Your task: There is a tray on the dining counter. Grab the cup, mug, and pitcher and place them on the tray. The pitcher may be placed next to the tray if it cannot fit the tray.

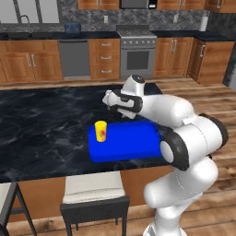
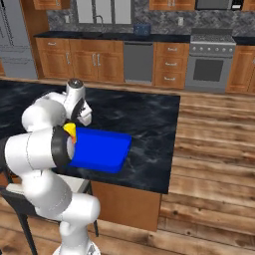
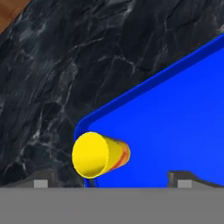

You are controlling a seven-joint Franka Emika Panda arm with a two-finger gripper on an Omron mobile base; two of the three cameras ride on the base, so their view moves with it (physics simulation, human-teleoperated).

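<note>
The yellow cup (image 1: 100,131) stands upright on the left end of the blue tray (image 1: 129,143), which lies on the dining counter (image 1: 41,124). My gripper (image 1: 109,107) hangs above the tray's far left corner, a little above and behind the cup. In the hand view its dark fingertips (image 3: 40,182) stand wide apart, open and holding nothing, with the cup (image 3: 98,154) below and between them on the tray (image 3: 175,127). In the right base view the arm hides part of the cup (image 2: 70,130) at the tray's (image 2: 102,147) far left corner. The mug and the pitcher are out of view.
A white-cushioned stool (image 1: 92,191) stands at the counter's near edge. Wooden cabinets, a dishwasher (image 1: 73,57) and a stove (image 1: 137,55) line the back wall. Wood floor (image 2: 214,149) lies past the counter's right end.
</note>
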